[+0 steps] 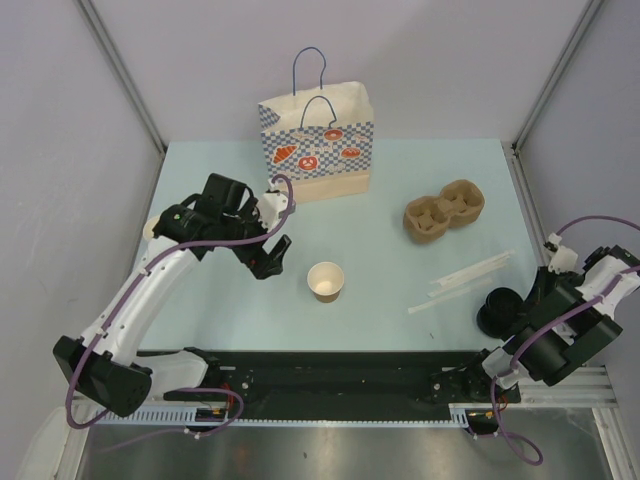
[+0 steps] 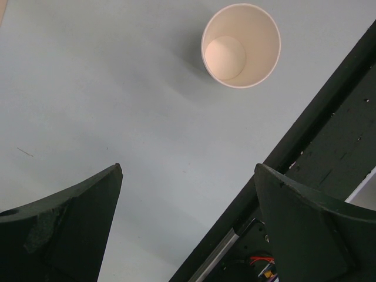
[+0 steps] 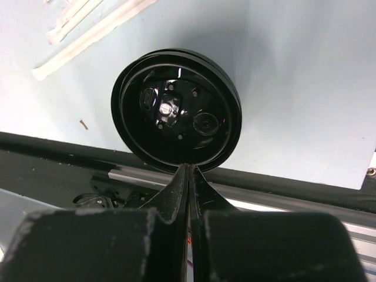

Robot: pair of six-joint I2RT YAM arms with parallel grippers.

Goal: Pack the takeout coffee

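Right wrist view shows the right gripper (image 3: 188,169) pinching the black lid (image 3: 176,114) by its rim, likely to cap the open cup (image 1: 325,281) standing mid-way across the bench (image 1: 400,270) beside the spread left gripper (image 1: 270,256).

- Inside of the paper bag (image 1: 318,150): hidden in the top view behind its own front wall; printed motifs too small to name.
- Fingers (image 2: 64,229) of the left gripper (image 2: 188,169): cut off by the bottom edge of the left wrist view.
- Outer wall of the paper cup (image 2: 258,35): out of sight in that view, only the mouth and inside showing.
- Near rim of the black lid (image 3: 176,111): covered where the pressed-together fingers (image 3: 170,202) of the right gripper (image 3: 188,169) pinch it.
- Wrapped straws (image 3: 88,26): cut off by the top edge of the right wrist view.
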